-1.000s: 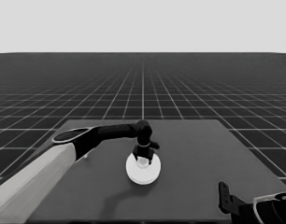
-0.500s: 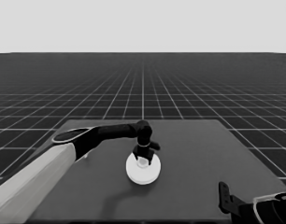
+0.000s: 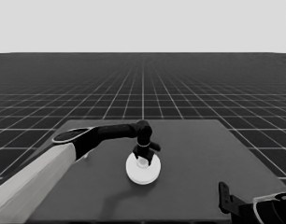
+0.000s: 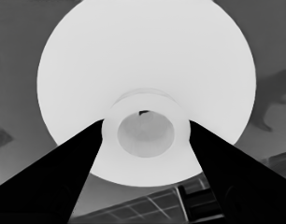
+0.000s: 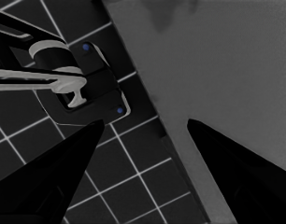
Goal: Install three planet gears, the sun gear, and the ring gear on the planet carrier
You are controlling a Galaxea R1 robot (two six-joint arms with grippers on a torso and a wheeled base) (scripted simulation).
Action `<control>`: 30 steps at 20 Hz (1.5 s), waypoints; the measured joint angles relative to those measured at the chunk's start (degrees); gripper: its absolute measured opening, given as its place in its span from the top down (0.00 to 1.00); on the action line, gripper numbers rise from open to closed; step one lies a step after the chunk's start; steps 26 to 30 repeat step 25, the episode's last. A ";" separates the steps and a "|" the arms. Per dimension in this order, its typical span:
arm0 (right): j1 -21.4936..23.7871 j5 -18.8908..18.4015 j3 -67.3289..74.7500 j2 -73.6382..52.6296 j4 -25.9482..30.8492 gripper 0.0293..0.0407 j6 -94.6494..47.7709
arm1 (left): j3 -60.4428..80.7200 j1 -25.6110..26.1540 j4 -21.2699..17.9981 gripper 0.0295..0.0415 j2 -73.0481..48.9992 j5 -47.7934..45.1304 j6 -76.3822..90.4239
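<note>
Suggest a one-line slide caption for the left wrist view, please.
Left gripper straddling the raised hub of the white round part on the table.

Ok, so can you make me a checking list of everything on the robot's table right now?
Surface: dark table, flat.
Job's things: one white round part near the middle, with a raised collar around its hole; no gears or second round part in sight.
Clutter: nothing seen.
Grippers: left gripper is straight above the round part, a finger against each side of the collar; right gripper is parked at the table's near right corner, fingers apart, holding nothing.
Cables: nothing seen.
Surroundings: grid floor all around; dark machinery with blue lights past the table's edge.
</note>
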 joint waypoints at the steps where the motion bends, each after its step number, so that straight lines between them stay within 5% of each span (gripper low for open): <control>1: 0.00 0.00 0.00 0.00 0.00 0.19 0.00 | 0.01 -0.02 0.00 0.35 0.01 0.00 0.30; 3: 0.00 0.00 0.00 0.00 0.00 0.19 0.00 | 0.01 -0.05 -0.01 0.26 0.01 0.00 0.58; 10: 0.00 0.00 0.00 0.00 0.00 0.19 0.00 | 0.02 -0.06 -0.01 0.25 0.01 0.00 0.72; 13: 0.00 0.00 0.00 0.00 0.00 0.19 0.00 | 2.83 -5.06 -4.08 0.25 -0.75 1.30 -24.76; 20: 0.00 0.00 0.00 0.00 0.00 0.19 0.00 | 3.10 -6.30 -5.13 0.25 -0.73 1.72 -30.99; 21: 0.00 0.00 0.00 0.00 0.00 0.19 0.00 | 20.13 -8.63 -7.83 0.24 -13.91 1.28 -25.10; 23: 0.00 0.00 0.00 0.00 0.00 0.19 0.00 | 17.18 -11.07 -10.78 0.25 -38.16 0.56 -5.29; 25: 0.00 0.00 0.00 0.00 0.00 0.19 0.00 | 4.94 -11.54 -11.57 0.25 -39.99 0.71 6.65; 30: 0.00 0.00 0.00 0.00 0.00 0.19 0.00 | 4.94 -11.54 -11.57 0.25 -39.99 0.71 6.65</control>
